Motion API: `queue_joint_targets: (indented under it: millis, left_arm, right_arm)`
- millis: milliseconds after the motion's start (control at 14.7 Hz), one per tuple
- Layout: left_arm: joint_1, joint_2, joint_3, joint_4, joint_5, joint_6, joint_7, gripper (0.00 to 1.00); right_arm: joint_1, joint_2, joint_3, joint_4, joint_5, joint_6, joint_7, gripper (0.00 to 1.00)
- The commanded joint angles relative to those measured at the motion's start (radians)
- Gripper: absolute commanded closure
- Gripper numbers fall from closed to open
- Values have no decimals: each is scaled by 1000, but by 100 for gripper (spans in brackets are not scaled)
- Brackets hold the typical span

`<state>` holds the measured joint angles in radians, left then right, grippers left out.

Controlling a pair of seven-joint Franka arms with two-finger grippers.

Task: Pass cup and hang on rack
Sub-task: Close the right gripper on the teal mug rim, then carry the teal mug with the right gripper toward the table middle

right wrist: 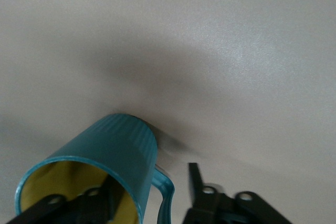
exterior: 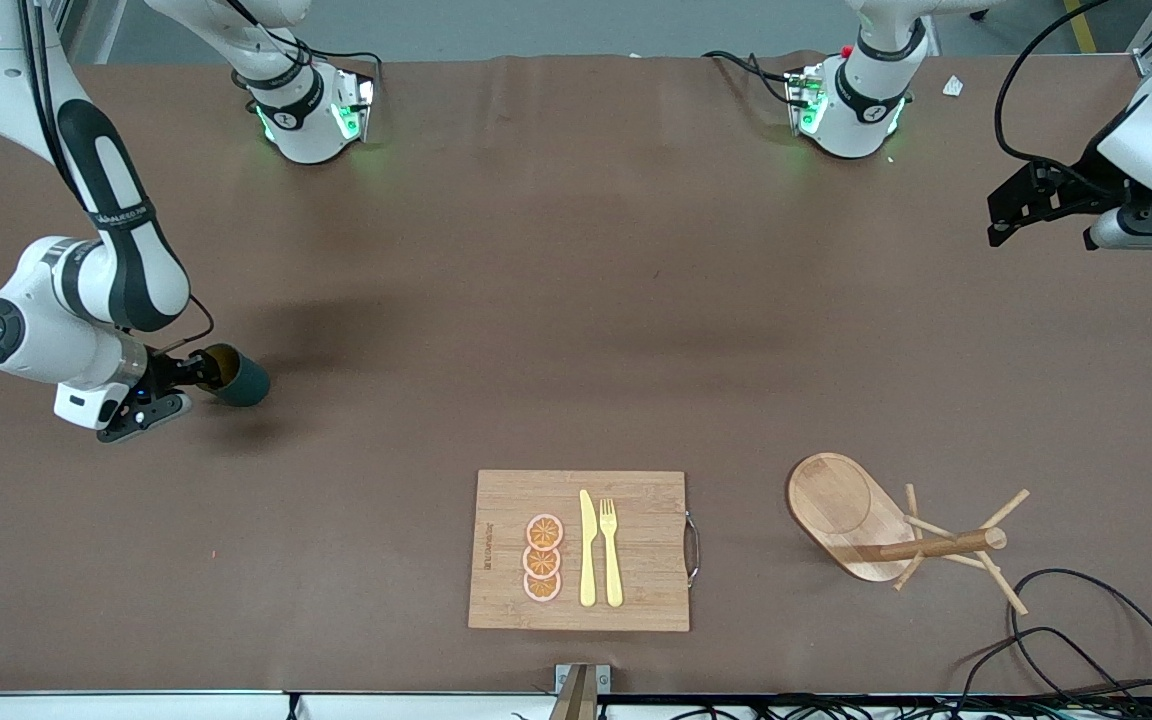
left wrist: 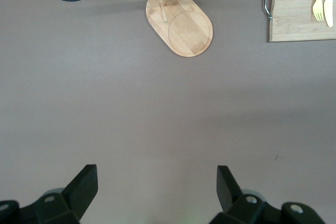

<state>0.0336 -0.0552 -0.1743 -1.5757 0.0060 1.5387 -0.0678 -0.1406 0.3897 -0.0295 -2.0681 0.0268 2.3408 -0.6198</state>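
The right gripper, reaching in at the right arm's end of the table, is working at the cup, a dark teal mug with a mustard-yellow inside that is standing upright on the brown table. In the right wrist view one finger is sitting inside the mouth of the cup while the other is standing outside the wall, past the small loop handle; the jaws are straddling the wall and handle with a visible gap, so the grasp is judged to be forming and not yet secured. The left gripper is waiting with its fingers released and spread wide, hovering over bare table toward the left arm's end; its own view is showing both fingertips well apart with nothing between them. The rack, a light wooden mug tree, is standing near the front camera beside the cutting board, which is carrying a knife, a fork and three orange slices; its pegs are holding nothing. Progress is therefore judged as early: the pick-up is only beginning, and the lift, the pass to the left gripper and the hanging on a peg are all remaining.
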Motion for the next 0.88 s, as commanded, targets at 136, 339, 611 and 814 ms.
queue_joint_targets:
  millis: [136,339,611,814]
  left_arm:
    - [11,1,-1,13,0,-15,17,0]
    - [12,3,-1,16,0,-12,17,0]
    - [12,3,-1,16,0,-11,17,0]
    - [12,3,1,16,0,-9,17,0]
  right_arm:
    - [7,-29,14,-17,16,-23,-6,100]
    - [45,-57,14,49,48,-167,57,100]
    - [160,-139,14,66,50,-271,230,100]
    - [286,-184,14,69,67,-305,384,100]
